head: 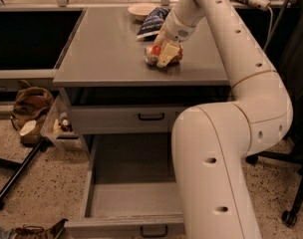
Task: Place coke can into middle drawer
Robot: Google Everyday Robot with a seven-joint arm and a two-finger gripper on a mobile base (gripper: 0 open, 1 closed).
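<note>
The coke can lies on its side on the grey cabinet top, right of the middle. My gripper reaches down from the upper right and is right at the can, covering its middle, with red showing on either side of it. The middle drawer is pulled out wide below, and its deep grey tray holds nothing I can see. Its flat front with the small black handle is at the bottom edge. My big white arm hides the drawer's right part.
A dark blue chip bag and a pale bowl sit behind the can. The upper drawer front is closed. On the floor at left are a bin of small items and a brown bag. A black chair base stands at right.
</note>
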